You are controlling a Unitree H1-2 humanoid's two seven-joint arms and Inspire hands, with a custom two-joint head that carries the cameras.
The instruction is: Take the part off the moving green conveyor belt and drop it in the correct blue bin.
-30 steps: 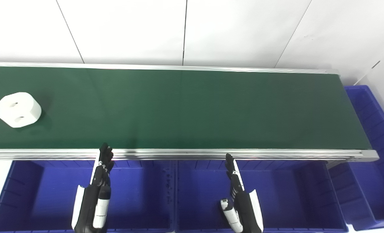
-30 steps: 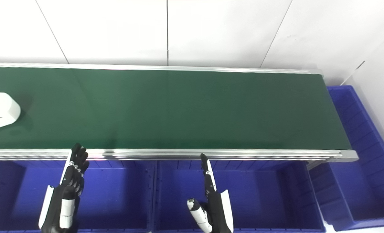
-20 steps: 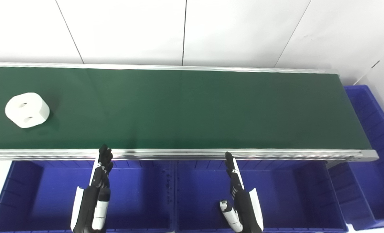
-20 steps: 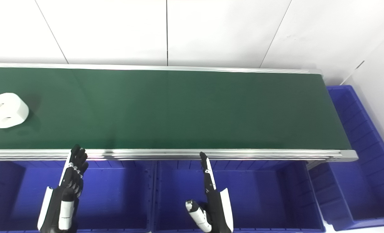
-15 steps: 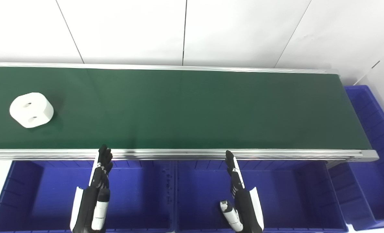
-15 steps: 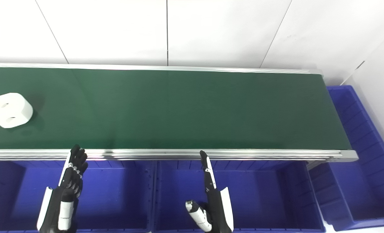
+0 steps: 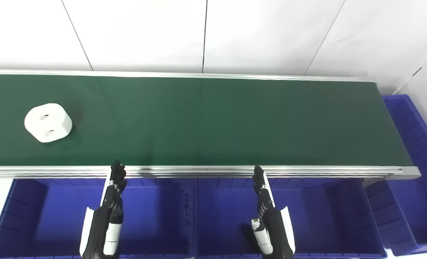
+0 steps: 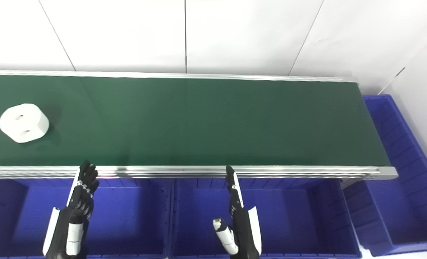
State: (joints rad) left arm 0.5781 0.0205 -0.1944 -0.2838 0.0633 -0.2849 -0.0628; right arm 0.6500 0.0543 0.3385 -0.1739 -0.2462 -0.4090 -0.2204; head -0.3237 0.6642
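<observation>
A white rounded part (image 7: 48, 122) with two holes in its top lies on the green conveyor belt (image 7: 217, 122), far to the left. My left hand (image 7: 107, 212) hovers over the left blue bin (image 7: 26, 216), fingers straight and apart, holding nothing, its tips near the belt's front rail. My right hand (image 7: 269, 216) hovers over the middle blue bin (image 7: 325, 216), also open and empty. The part is well left of and beyond both hands.
An aluminium rail (image 7: 199, 171) runs along the belt's near edge, between the hands and the belt. A third blue bin (image 7: 418, 172) stands past the belt's right end. A white tiled wall (image 7: 206, 36) rises behind.
The white part has ridden the belt to the right. My right hand has shifted slightly right and forward. The left hand has barely moved.
</observation>
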